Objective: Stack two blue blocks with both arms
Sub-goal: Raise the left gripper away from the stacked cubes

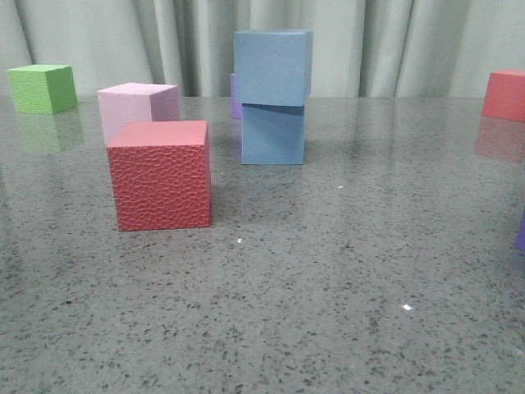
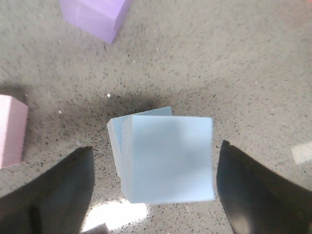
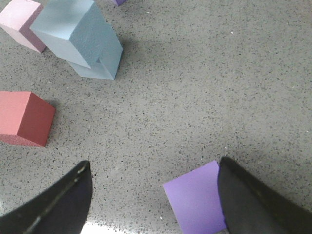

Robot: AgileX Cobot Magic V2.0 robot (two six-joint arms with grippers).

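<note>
The front camera sits low over the grey speckled stone bench point(image 1: 328, 312), facing the curtain, with the stack of two pale blue foam cubes point(image 1: 272, 98) mid-distance. The left wrist camera looks straight down on that stack point(image 2: 168, 158) from close above. The right wrist camera views the same stack point(image 3: 80, 39) obliquely, from farther away.

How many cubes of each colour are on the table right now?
Blue blocks: 2
Red cubes: 2
Purple cubes: 2
Pink cube: 1
Green cube: 1
Total: 8
</note>
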